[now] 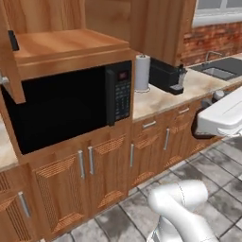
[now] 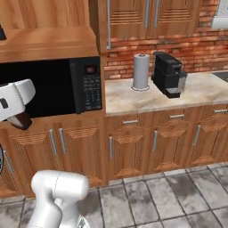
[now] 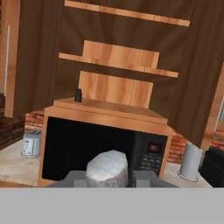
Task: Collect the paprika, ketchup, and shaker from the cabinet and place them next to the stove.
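In the hand view my gripper [image 3: 109, 178] is shut on the ketchup [image 3: 107, 167]; its small grey cap rises between the two finger tips. The bottle's dark body hangs at the tip of my white hand in the base views [image 1: 200, 129] [image 2: 20, 120], out in front of the lower cupboards and well back from the cabinet [image 3: 116, 89]. The small black shaker [image 3: 78, 95] [image 1: 13, 40] stands at the left end of the plank shelf above the black recess. The paprika and the stove are out of view.
A black microwave [image 1: 118, 92] fills the recess under the shelf. On the counter to its right stand a paper towel roll [image 2: 141, 71] and a black coffee machine [image 2: 168, 74], with a sink [image 1: 218, 70] farther right. A toaster [image 3: 31, 143] sits left of the microwave.
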